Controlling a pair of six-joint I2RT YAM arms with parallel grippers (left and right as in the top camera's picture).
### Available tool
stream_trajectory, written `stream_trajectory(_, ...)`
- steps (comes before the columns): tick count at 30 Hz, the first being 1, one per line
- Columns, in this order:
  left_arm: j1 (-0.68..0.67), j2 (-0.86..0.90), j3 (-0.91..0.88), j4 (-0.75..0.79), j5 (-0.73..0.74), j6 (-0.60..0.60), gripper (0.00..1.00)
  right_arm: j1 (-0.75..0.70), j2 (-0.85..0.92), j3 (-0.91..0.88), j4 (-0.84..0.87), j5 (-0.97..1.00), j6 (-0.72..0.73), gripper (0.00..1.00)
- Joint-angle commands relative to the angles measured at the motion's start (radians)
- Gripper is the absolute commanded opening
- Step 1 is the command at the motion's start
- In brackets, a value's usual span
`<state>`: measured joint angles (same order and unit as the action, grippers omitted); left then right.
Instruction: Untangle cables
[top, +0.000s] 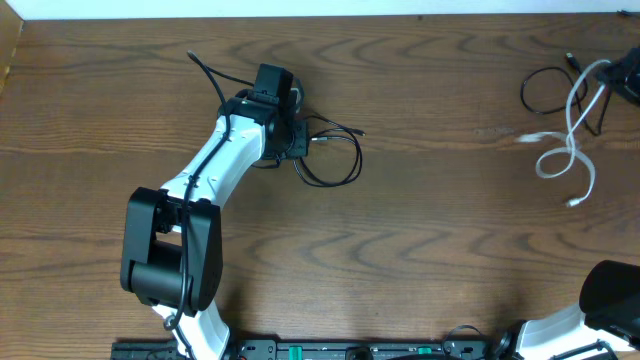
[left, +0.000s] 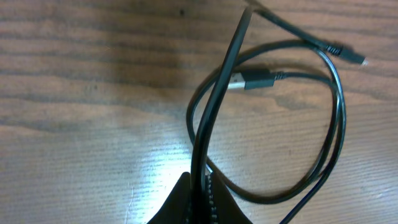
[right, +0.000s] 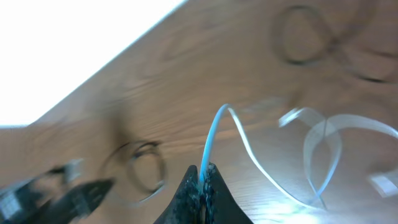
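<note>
The black cable (top: 338, 165) lies in a loop on the wood right of my left gripper (top: 292, 140). In the left wrist view the left gripper (left: 200, 184) is shut on the black cable (left: 217, 99), which rises slack from the jaws. Its loop and USB plug (left: 255, 81) rest on the table beyond. The white cable (top: 572, 150) curls at the far right of the table. At the right edge, my right gripper (top: 620, 82) holds its upper end. Seen from the right wrist, the right gripper (right: 201, 175) is shut on the white cable (right: 249, 149), lifting a strand off the table.
A thin black cord end (top: 205, 68) trails up-left behind the left arm (top: 215, 165). A black loop of wire (top: 540, 92) lies beside the white cable near the right edge. The right arm's base (top: 605, 295) sits at the bottom right corner.
</note>
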<state>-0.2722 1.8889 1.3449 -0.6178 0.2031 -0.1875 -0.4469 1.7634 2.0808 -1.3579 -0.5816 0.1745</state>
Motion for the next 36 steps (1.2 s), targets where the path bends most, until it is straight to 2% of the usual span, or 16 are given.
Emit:
stream_trajectory(1,-0.002,-0.011,-0.001,-0.021,-0.013,-0.01,0.07,-0.006,-0.07,0.021,0.011,-0.297,-0.084,0.01)
stream_trajectory(4,-0.002,-0.011,-0.001,-0.034,-0.014,-0.009,0.08,-0.006,-0.116,0.021,0.006,-0.343,-0.11,0.01)
stream_trajectory(7,-0.002,-0.011,-0.001,-0.037,-0.013,-0.01,0.07,-0.007,-0.166,0.021,0.005,-0.267,-0.108,0.01)
stream_trajectory(15,-0.002,-0.011,-0.001,-0.056,-0.013,-0.008,0.07,-0.072,-0.281,0.021,0.056,0.215,0.025,0.01)
stream_trajectory(20,-0.002,-0.011,-0.001,-0.059,-0.013,-0.008,0.07,-0.111,-0.288,0.017,0.097,0.463,0.126,0.01)
stream_trajectory(26,-0.002,-0.011,-0.001,-0.074,-0.013,-0.009,0.07,-0.142,-0.204,0.008,0.216,0.618,0.136,0.01)
stream_trajectory(33,-0.002,-0.011,-0.001,-0.085,-0.013,-0.008,0.08,-0.205,-0.042,0.008,0.369,0.639,0.158,0.01)
stream_trajectory(35,-0.002,-0.011,-0.001,-0.085,-0.013,-0.008,0.07,-0.222,0.012,0.008,0.392,0.639,0.171,0.06)
stream_trajectory(36,-0.002,-0.011,-0.001,-0.085,-0.012,-0.009,0.08,-0.23,0.04,0.008,0.403,0.638,0.171,0.11)
